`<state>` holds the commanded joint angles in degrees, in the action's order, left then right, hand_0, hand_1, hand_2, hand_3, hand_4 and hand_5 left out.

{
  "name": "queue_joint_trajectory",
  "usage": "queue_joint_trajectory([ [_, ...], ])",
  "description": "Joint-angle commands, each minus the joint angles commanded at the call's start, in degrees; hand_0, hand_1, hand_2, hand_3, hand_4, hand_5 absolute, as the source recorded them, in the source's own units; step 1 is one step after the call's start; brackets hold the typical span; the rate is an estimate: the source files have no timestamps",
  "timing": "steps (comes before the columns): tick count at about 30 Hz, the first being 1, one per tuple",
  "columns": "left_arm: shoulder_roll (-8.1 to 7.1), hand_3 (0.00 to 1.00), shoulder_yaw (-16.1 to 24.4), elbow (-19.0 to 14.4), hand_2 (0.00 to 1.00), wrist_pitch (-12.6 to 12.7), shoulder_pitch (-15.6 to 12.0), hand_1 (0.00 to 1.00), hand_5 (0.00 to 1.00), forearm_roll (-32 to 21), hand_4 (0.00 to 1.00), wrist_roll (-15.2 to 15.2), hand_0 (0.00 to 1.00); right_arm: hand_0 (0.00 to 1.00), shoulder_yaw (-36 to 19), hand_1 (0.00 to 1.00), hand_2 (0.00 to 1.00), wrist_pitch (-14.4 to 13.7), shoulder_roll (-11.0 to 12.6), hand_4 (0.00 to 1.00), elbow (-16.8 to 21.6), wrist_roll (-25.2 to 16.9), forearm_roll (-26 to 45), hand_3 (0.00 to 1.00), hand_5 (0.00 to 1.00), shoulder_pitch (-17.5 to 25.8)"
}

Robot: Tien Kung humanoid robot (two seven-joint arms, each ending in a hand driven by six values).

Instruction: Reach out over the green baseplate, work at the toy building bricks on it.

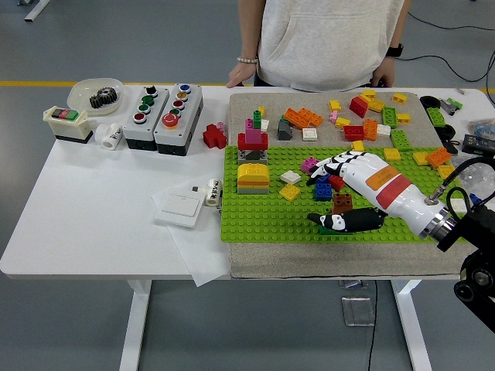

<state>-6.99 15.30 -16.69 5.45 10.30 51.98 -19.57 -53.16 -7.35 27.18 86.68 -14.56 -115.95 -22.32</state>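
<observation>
The green baseplate (263, 216) lies on a grey mat at the table's right half. My right hand (319, 197) reaches in from the right, well above the plate, open. Its fingers (329, 168) are spread above the bricks, and its thumb (340, 222) is above the plate's front part. Between fingers and thumb I see a blue brick (322, 191), a red brick (336, 183) and a brown brick (343, 203); none is grasped. A yellow-orange-grey stack (253, 178) and a red-magenta tower (252, 139) stand at the plate's left. The left arm is out of view.
Loose bricks (302, 117) lie scattered on the mat behind the plate. Two button boxes (162, 108), a bowl with a gear (94, 94), a red cross-shaped part (214, 137) and a white switch plate (179, 207) sit to the left. A person stands at the far side, one hand (240, 77) on the table's edge.
</observation>
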Motion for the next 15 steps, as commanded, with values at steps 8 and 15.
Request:
queue_joint_trajectory([
  [8, -0.04, 0.579, -0.34, -0.02, 0.635, 0.14, 0.24, 0.577, 0.675, -0.57, 0.600, 0.18, 0.480, 0.547, 0.20, 0.547, 0.633, 0.59, -0.16, 0.826, -1.14, -0.45, 0.12, 0.589, 0.619, -0.73],
  [15, -0.04, 0.579, -0.36, 0.00, 0.635, 0.08, 0.36, 0.577, 0.674, -0.65, 0.600, 0.22, 0.478, 0.535, -0.53, 0.538, 0.614, 0.47, 0.23, 0.820, -1.02, -0.91, 0.88, 0.590, 0.617, -0.45],
])
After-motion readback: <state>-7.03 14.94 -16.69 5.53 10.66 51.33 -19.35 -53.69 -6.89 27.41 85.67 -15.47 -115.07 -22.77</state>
